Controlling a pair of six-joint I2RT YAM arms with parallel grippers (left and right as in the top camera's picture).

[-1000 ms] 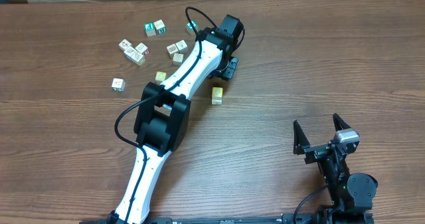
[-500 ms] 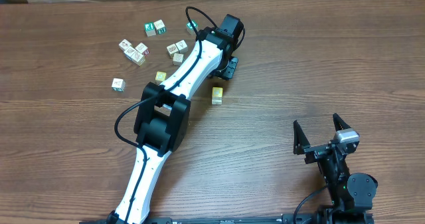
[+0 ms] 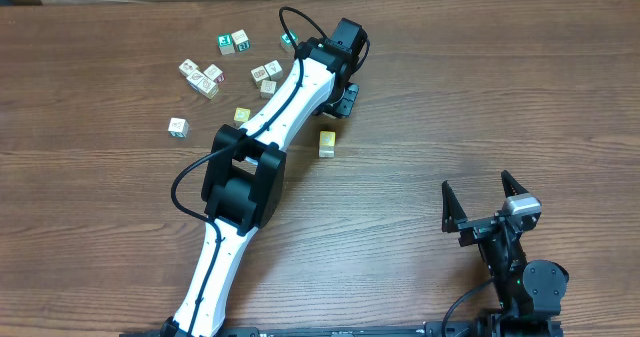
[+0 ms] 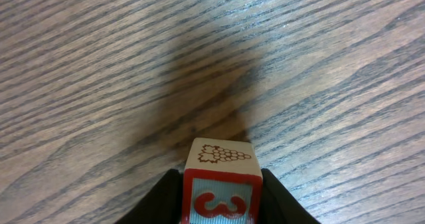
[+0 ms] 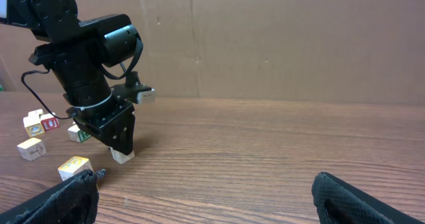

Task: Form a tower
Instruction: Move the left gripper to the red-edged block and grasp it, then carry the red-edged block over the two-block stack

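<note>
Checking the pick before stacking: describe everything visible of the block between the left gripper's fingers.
The block is a small wooden cube. One pale face bears a brown line drawing of grapes; the adjoining face, toward the wrist camera, is light blue with a red border and red 3. It sits square between the left gripper's black fingers, which touch two opposite sides. It is at the table surface; whether it is lifted cannot be told.

Two arms: one white (image 3: 290, 92), one black (image 3: 520, 267) at five o'clock. Eleven loose cubes (image 3: 178, 127) toward eleven o'clock (the crowded ones are hard to separate), one cube (image 3: 326, 142) near centre, and one red cube (image 4: 219, 184).
</note>
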